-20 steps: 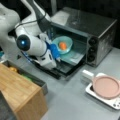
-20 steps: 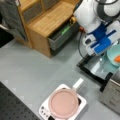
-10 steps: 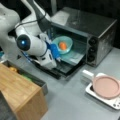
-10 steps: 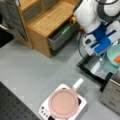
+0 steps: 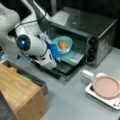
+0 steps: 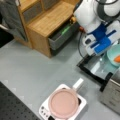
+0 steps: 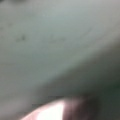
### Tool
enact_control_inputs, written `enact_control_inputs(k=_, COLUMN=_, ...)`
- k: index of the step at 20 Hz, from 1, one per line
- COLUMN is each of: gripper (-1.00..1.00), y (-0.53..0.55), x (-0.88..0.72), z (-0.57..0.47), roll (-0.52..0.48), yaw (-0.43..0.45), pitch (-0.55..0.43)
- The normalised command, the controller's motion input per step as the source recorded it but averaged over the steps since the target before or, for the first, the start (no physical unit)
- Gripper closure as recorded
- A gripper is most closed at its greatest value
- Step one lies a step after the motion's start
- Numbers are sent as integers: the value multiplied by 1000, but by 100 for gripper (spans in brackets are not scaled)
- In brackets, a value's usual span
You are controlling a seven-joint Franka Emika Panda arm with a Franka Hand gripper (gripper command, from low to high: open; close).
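On your left stands the wooden cabinet (image 5: pixel 20 92); the gripper (image 5: pixel 57 53) reaches to the teal bowl (image 5: pixel 63 44) at the open oven (image 5: pixel 85 35), though you cannot tell how its jaws stand. The bowl holds an orange thing (image 5: pixel 63 45). On your right, near, a pink pan (image 5: pixel 106 87) sits on the white burner (image 5: pixel 113 103).

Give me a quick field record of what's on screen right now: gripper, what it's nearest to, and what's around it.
gripper: blue-padded, reaching into the open toaster oven; jaws not readable
nearest thing: teal bowl inside the oven, at the gripper's tip
bowl contents: small orange item, kind unclear
oven door: folded down under the gripper
front of oven: pink pan on a white hot plate
other: wooden cabinet with an open drawer
wrist view: blurred grey surface, with a pinkish-white patch at the bottom edge
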Motion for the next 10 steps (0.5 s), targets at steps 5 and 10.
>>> enact_control_inputs(k=5, gripper=-100, y=-157, x=171, z=-77, roll=-11, yaw=170, pitch=43)
enact_control_inputs(k=10, gripper=-100, y=-157, x=171, z=-77, roll=-11, yaw=170, pitch=43)
